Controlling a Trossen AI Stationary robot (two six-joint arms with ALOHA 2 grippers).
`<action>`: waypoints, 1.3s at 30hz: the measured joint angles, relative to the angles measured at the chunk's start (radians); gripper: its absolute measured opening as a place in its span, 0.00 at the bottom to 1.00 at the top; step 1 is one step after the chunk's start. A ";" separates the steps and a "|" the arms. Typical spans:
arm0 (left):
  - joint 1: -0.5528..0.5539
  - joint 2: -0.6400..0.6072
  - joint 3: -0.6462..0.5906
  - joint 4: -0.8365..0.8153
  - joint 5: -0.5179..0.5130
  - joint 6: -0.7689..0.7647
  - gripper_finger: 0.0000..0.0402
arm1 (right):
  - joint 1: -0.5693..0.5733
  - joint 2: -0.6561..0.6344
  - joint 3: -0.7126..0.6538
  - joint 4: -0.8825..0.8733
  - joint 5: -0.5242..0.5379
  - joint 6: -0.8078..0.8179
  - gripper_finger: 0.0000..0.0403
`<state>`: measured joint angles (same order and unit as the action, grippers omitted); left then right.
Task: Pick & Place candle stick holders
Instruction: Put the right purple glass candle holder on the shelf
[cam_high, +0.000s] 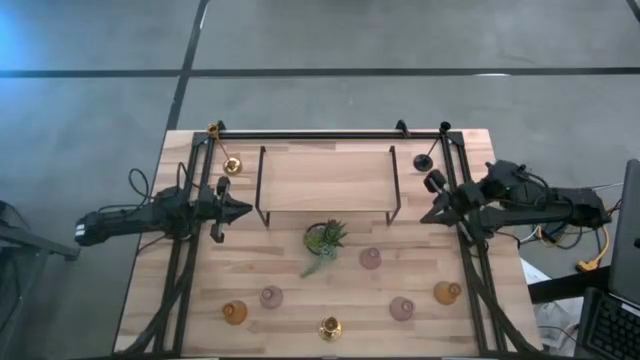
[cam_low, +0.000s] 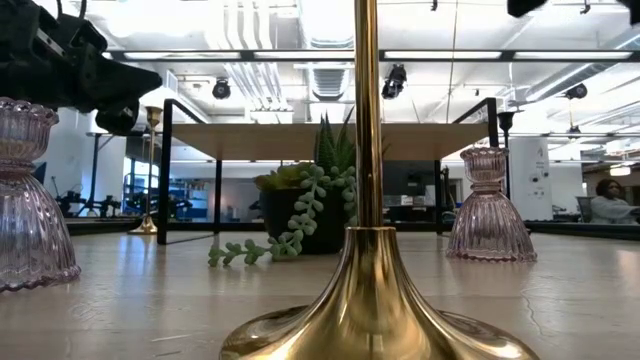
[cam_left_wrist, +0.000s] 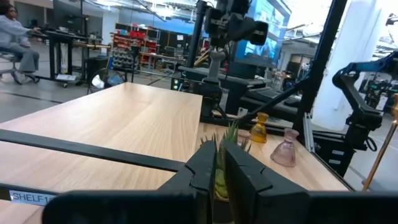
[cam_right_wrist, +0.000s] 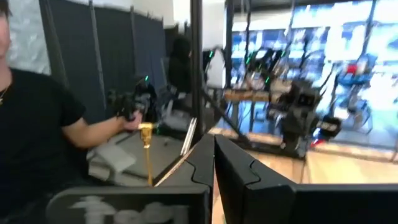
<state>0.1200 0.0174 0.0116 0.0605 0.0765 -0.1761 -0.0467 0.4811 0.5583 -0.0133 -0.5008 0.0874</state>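
Note:
Several candle stick holders stand on their round bases on the wooden table. Two pale pink glass ones (cam_high: 371, 259) (cam_high: 402, 308) and an amber one (cam_high: 447, 292) are near right; a pink (cam_high: 271, 296) and an amber one (cam_high: 234, 313) near left. A brass one (cam_high: 330, 328) (cam_low: 368, 200) stands at the near edge, another brass (cam_high: 232, 165) far left, a black one (cam_high: 424, 160) far right. My left gripper (cam_high: 246, 210) (cam_left_wrist: 219, 152) is shut and holds nothing, left of the shelf. My right gripper (cam_high: 426, 215) (cam_right_wrist: 214, 149) is shut and holds nothing, right of the shelf.
A black-framed wooden shelf (cam_high: 325, 175) stands at the middle far side. A small green potted plant (cam_high: 325, 240) sits just in front of it. Black frame rails (cam_high: 190, 270) (cam_high: 475, 280) run along both table sides. A person (cam_right_wrist: 37, 124) shows beyond the table in the right wrist view.

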 joint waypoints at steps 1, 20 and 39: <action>0.000 0.000 0.000 0.000 0.000 0.000 0.09 | 0.012 0.032 0.024 -0.009 0.004 -0.011 0.02; 0.000 0.000 0.000 -0.002 0.000 0.000 0.09 | 0.125 0.388 0.280 -0.001 0.336 -0.079 0.02; 0.000 0.000 0.000 -0.002 0.000 0.000 0.09 | 0.124 0.405 0.298 0.007 0.480 -0.061 0.02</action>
<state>0.1200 0.0177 0.0116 0.0581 0.0769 -0.1764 0.0776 0.8864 0.8565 -0.0059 -0.0207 0.0265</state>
